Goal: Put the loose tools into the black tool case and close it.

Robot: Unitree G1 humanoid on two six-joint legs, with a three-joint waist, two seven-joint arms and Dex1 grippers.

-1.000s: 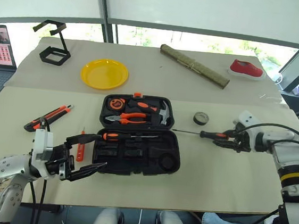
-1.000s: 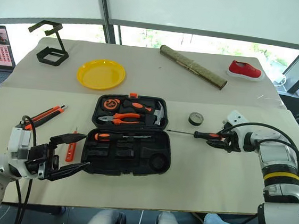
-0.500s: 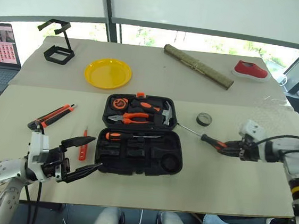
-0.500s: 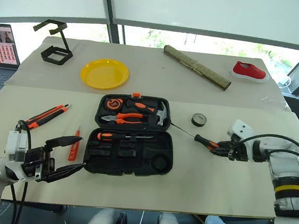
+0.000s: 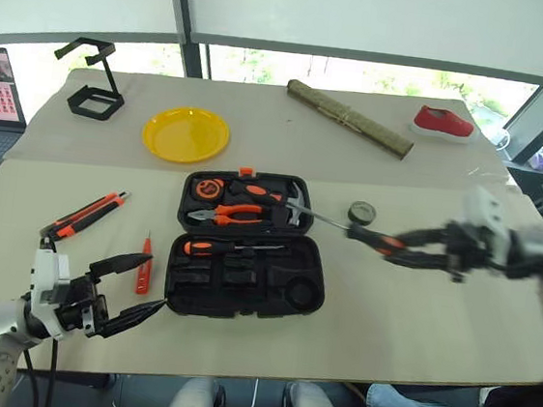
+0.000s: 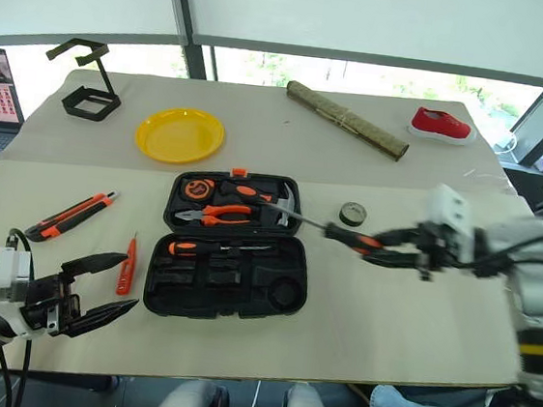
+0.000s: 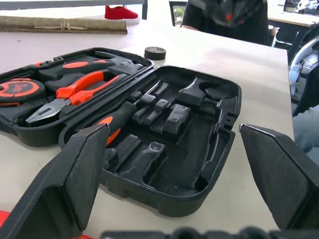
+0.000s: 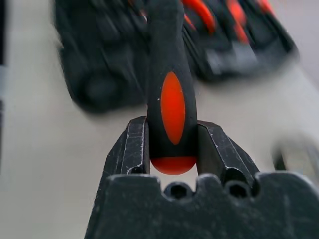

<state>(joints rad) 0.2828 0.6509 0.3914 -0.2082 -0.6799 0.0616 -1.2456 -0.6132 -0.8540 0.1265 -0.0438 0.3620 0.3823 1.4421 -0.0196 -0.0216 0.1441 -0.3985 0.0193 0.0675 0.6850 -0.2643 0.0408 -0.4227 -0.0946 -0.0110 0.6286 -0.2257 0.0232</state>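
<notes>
**Ana:** Over the right-hand edge of the open black hard-plastic tool case, the right end effector is clamped on the handle of a long screwdriver with an orange-and-black grip, carried in the air with its steel shaft reaching toward the lid half. How would you seat it?

**Ben:** I'd line the shaft up with a free moulded slot in the near half, beside the orange-and-black screwdriver already lying in the case, then lower it flat. Coming in tip first risks snagging the orange-handled pliers.

**Ana:** And the grip?

**Ben:** In the right wrist view both fingers pinch the butt end of the handle, so the long shaft may swing; slow travel helps.

**Ana:** The left end effector?

**Ben:** Spread wide and holding nothing, low at the case's near left corner. The small all-orange tester screwdriver lies on the beige tabletop just beside it, the orange-black utility knife farther out, and the small grey tape roll sits right of the lid.
</notes>
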